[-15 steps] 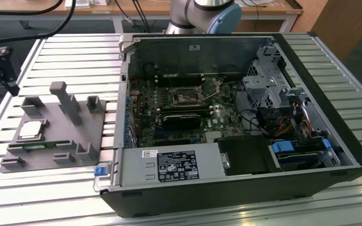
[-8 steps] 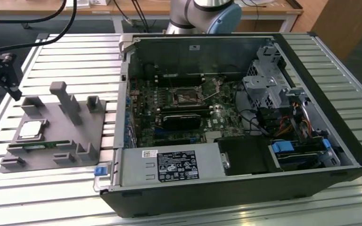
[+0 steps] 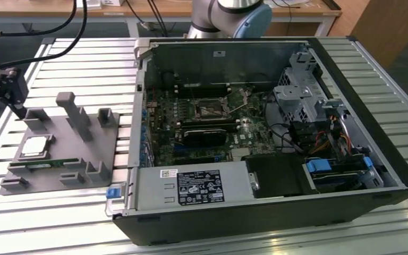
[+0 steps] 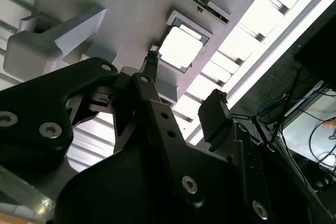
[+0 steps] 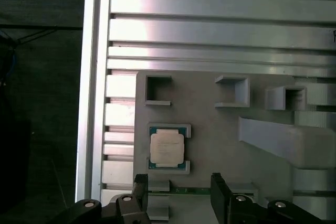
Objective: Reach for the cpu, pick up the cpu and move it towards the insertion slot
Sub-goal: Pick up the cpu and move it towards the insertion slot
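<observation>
On the grey tray (image 5: 210, 140), you find the cpu (image 5: 167, 148) flat, top up, edges square to the tray; the gripper (image 5: 178, 184) nearby gapes wide, empty, partly cropped.

Cpu (image 3: 35, 147) on fixture plate (image 3: 57, 152), exterior view's left of computer case (image 3: 261, 218); insertion slot (image 3: 209, 110) inside case.

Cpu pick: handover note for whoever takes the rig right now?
Hand: open, empty, hovering over the grey fixture, short of the cpu, no contact.
Cpu: lying flat in its pocket on the fixture, outside the computer case.
Insertion slot: on the board inside the open case.
Done: reach is most of the way in.
Left: cpu not yet gripped, lifted or moved towards the slot.
</observation>
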